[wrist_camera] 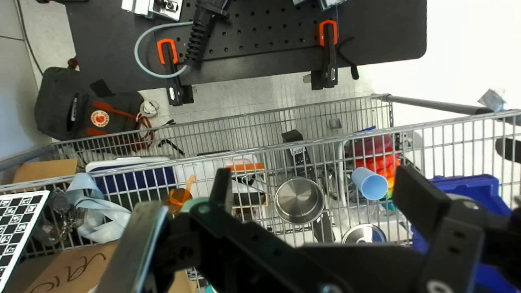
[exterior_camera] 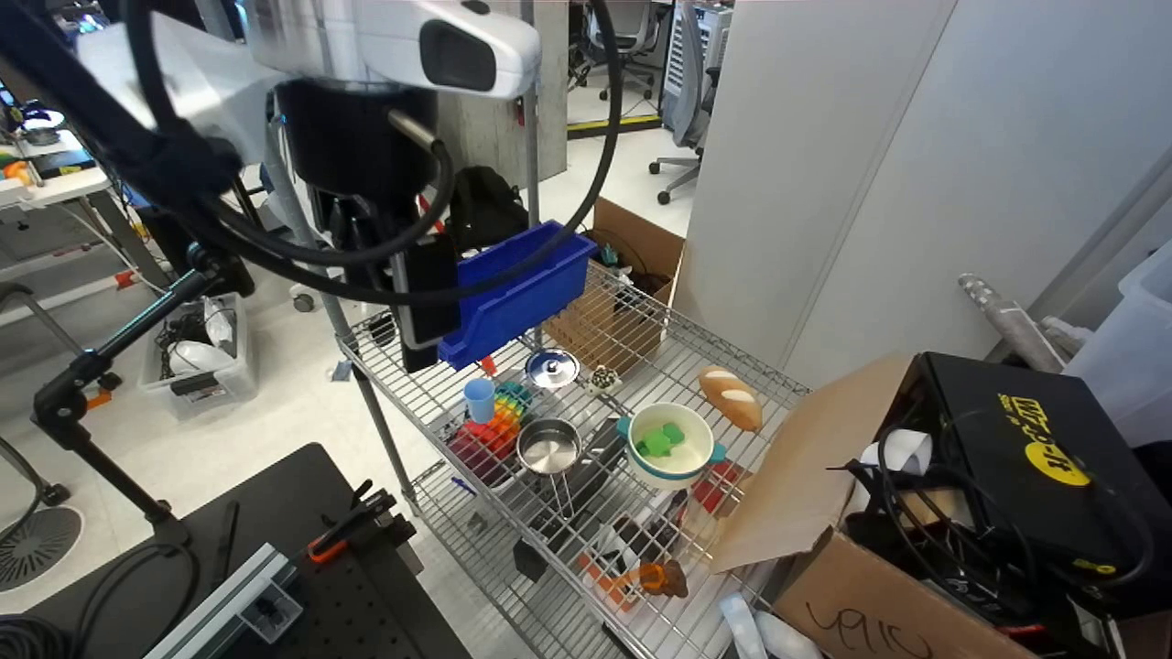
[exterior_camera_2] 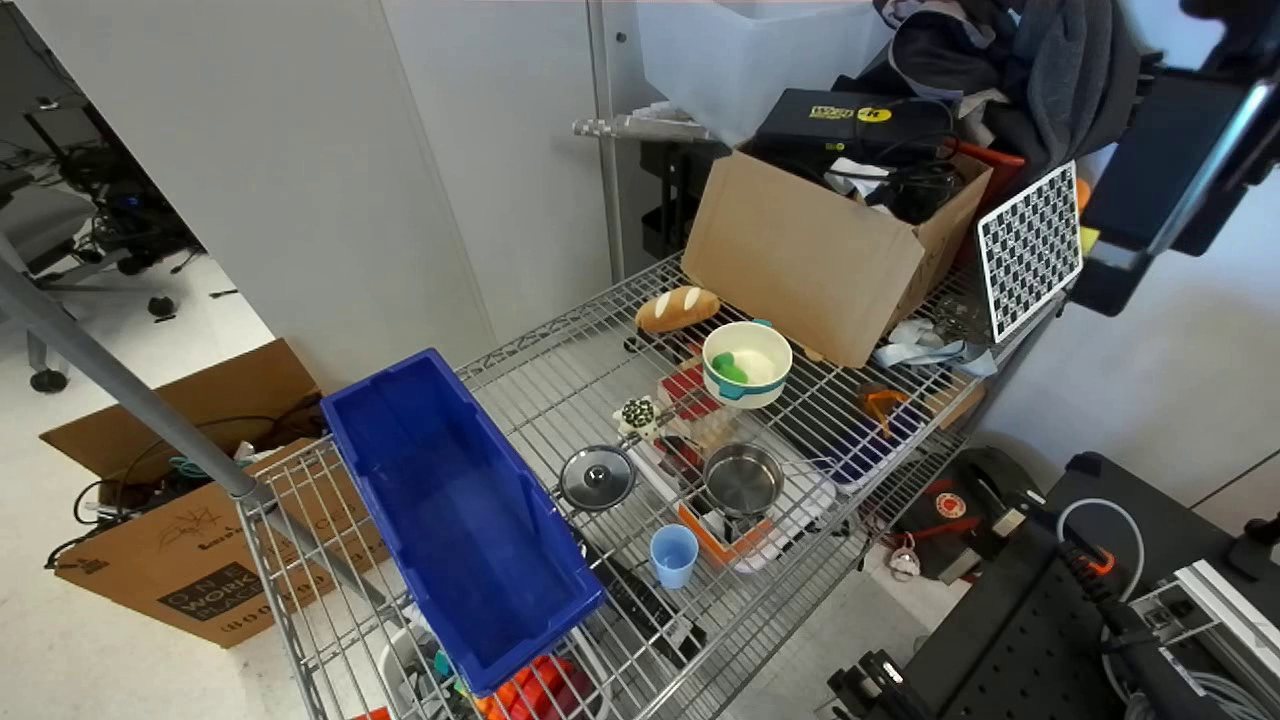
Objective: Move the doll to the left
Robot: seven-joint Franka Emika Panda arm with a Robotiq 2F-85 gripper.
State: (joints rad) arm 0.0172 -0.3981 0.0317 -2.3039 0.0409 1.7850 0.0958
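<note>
A small white toy with dark spots, seemingly the doll, lies on the wire shelf (exterior_camera_2: 560, 400) between the lid and the cream pot. It shows in both exterior views (exterior_camera: 602, 380) (exterior_camera_2: 637, 417). In the wrist view it is out of sight, perhaps behind the gripper. My gripper (wrist_camera: 315, 187) is open, with its fingers wide apart and nothing between them. It hangs well above the shelf, apart from the toy, and also shows in both exterior views (exterior_camera: 412, 316) (exterior_camera_2: 1150, 225).
On the shelf are a blue bin (exterior_camera_2: 450, 520), a pot lid (exterior_camera_2: 597, 478), a steel pot (exterior_camera_2: 743, 480), a blue cup (exterior_camera_2: 674, 556), a cream pot (exterior_camera_2: 747, 365) and a bread loaf (exterior_camera_2: 677, 309). A cardboard box (exterior_camera_2: 800, 260) stands at one end. A metal post (exterior_camera_2: 150, 390) rises by the bin.
</note>
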